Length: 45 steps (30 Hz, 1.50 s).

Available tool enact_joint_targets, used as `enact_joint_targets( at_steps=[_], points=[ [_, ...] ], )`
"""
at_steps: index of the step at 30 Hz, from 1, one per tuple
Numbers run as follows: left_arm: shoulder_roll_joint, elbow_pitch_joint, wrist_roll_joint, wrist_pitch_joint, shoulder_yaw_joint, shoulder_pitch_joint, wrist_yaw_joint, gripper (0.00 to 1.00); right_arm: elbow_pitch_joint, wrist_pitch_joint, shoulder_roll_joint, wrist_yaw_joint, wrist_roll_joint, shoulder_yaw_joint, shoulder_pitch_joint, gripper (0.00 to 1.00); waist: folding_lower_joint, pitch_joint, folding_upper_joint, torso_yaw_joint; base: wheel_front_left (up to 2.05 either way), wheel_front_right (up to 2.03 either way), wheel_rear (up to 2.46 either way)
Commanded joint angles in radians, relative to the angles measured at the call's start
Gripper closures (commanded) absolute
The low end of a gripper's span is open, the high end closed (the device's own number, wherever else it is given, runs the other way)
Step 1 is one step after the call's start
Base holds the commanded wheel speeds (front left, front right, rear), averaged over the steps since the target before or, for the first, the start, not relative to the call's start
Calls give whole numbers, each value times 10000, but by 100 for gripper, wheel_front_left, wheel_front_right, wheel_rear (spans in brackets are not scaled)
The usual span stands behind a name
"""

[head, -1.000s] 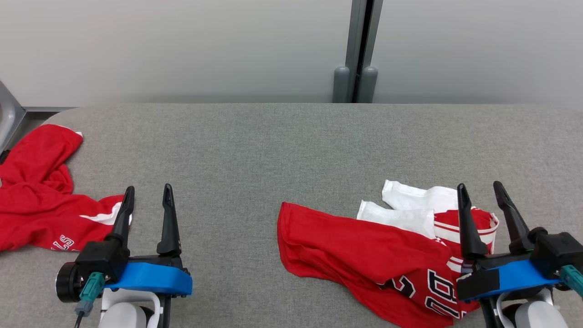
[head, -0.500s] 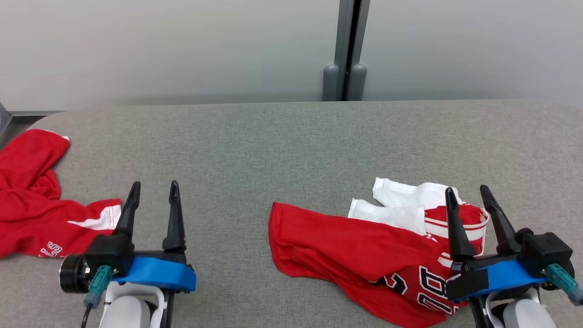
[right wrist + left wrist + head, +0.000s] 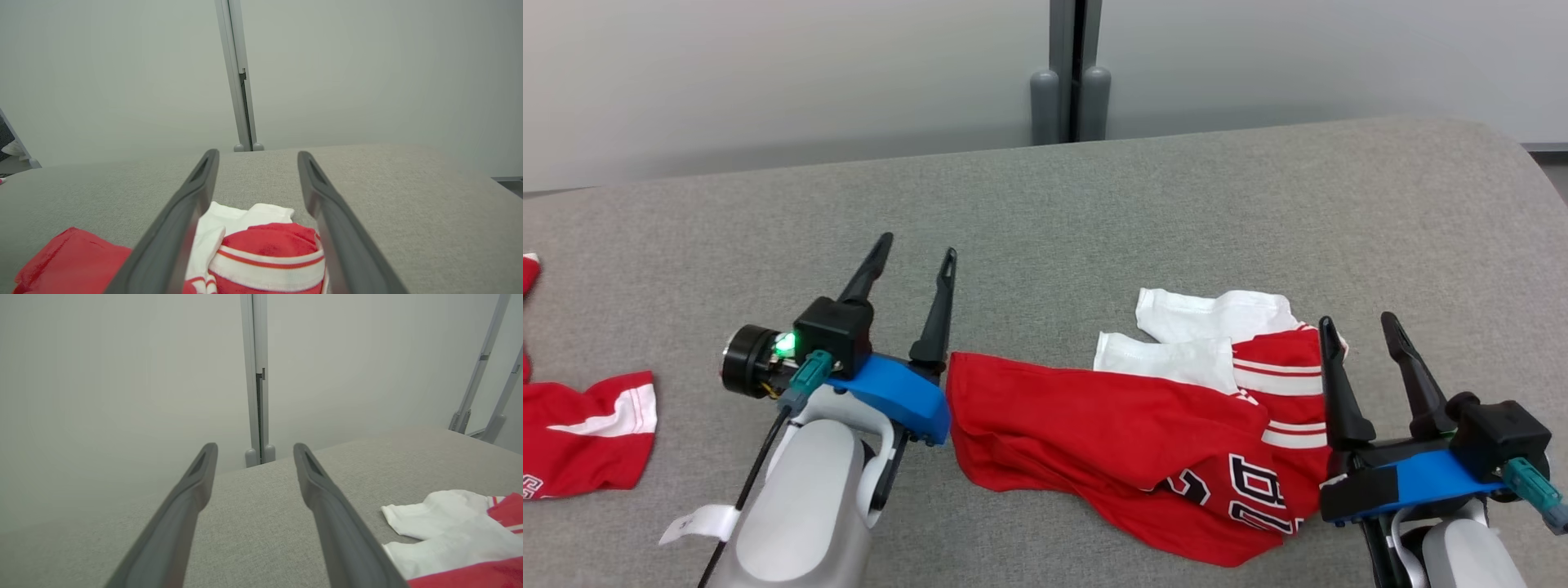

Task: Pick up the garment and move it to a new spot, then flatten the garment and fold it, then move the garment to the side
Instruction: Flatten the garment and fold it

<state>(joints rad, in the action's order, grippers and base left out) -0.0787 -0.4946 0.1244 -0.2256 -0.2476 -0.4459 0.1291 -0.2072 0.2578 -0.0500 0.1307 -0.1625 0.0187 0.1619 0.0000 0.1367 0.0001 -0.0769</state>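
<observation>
Garment (image 3: 1111, 425), red and white, lies crumpled on the tabletop's (image 3: 1094, 212) right half. The left gripper (image 3: 917, 245) has swung in beside its left edge, and the right gripper (image 3: 1357, 320) hovers over its striped end. Both sets of fingers (image 3: 1338, 384) are apart and empty, so the pickup looks close.

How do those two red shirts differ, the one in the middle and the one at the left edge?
The middle shirt shows nearly whole; the left shirt is cut off by the picture's edge. The middle shirt has white sleeves and black numbers; the left shirt shows a white stripe. Both are red and lie on the grey table.
</observation>
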Motion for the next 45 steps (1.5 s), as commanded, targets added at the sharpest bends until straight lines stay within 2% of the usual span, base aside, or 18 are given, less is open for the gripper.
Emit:
enact_joint_targets(
  at_steps=[1,11,20,29,30,31,32,38,45],
  points=[
    [-48,-233,174,105,-249,-192,11,0,-5,58,-13,1,-43,53,180,0,0,73,-1,-67,0,0,0],
    [-341,-2394,1384,1197,-2236,-899,12,0,57,83,-12,1,-97,98,371,0,0,546,-1,-427,0,0,0],
    [-391,-3877,2009,1484,-2807,-1183,13,0,149,88,-12,1,-40,209,374,0,0,654,-1,-441,0,0,0],
    [-209,-4891,2611,1431,-3476,-1466,13,0,102,88,-12,1,-158,-12,548,0,0,729,-1,-607,0,0,0],
    [-185,-4952,2690,1415,-3590,-1495,13,28,113,88,-12,1,-175,-13,542,0,0,732,-1,-628,0,0,0],
    [-178,-4998,2762,1361,-3698,-1531,13,73,128,88,-12,1,-179,4,528,0,0,733,-1,-648,0,0,0],
    [-162,-5026,2850,1287,-3778,-1560,13,100,137,88,-12,1,-172,30,507,0,0,731,-1,-660,0,0,0],
    [-342,-5139,3194,508,-3982,-2122,14,100,156,89,-12,1,-189,48,494,0,0,743,-1,-688,0,0,0],
    [-988,-5222,3285,-188,-3562,-3388,-49,100,116,89,-12,1,-225,23,574,0,0,746,-1,-787,0,0,0]
  ],
)
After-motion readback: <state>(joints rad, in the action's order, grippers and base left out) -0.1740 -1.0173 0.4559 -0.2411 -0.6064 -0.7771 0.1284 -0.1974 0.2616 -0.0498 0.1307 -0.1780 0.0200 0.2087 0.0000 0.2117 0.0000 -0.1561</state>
